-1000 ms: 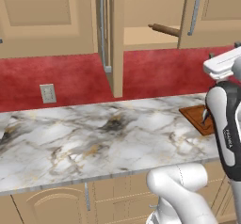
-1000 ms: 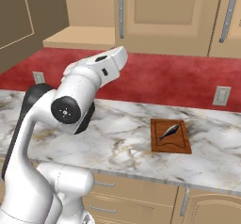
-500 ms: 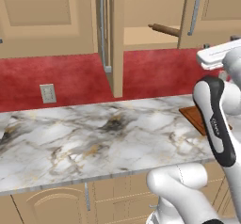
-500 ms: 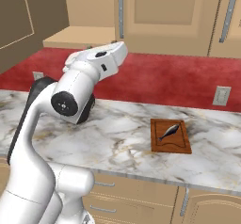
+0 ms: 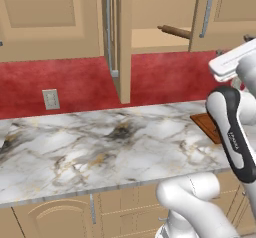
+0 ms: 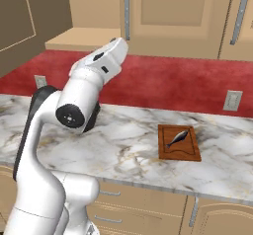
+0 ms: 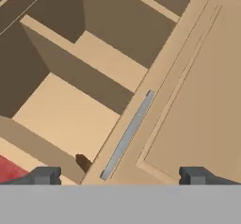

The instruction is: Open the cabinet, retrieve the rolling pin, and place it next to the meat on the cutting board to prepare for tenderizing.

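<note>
gripper (image 7: 120,175) – gaping wide, gripping nothing | cabinet (image 7: 197,100) door standing open | rolling pin (image 5: 175,31) lying ahead on shelf – reach pending

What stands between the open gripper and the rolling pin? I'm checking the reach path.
In the hand view, the gripper faces the cabinet's shut door and handle; the rolling pin lies behind.

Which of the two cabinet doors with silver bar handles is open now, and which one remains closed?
The left door is open: it stands edge-on, exposing the shelf with the rolling pin. The right door, beside the pin, remains flat against the cabinet front.
</note>
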